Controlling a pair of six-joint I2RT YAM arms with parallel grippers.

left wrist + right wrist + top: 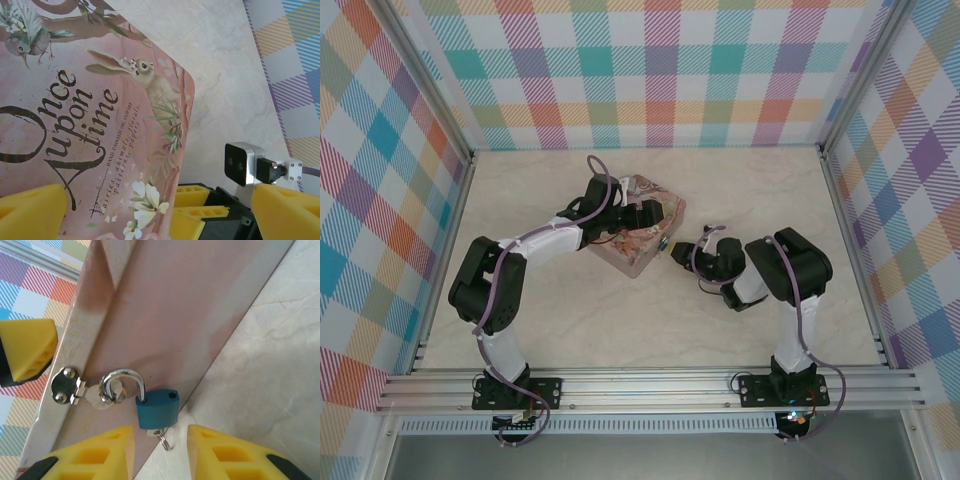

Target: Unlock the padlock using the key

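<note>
right jaws spread, just short of padlock (157,408) on tin (165,305); left jaws wide apart over tin.

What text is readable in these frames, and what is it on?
"Once upon A time": large lettering on the pink tin lid.
"fairies, animals, florals, patterns, papers": small script beside it.
"HAND PAINTED OIL ...": last word too small to read.
The padlock shows no readable marking.

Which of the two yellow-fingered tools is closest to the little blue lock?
The right tool: its yellow fingers are just short of the blue padlock hanging on the clasp of the pink tin. The left tool is over the tin's pictured lid instead.
</note>
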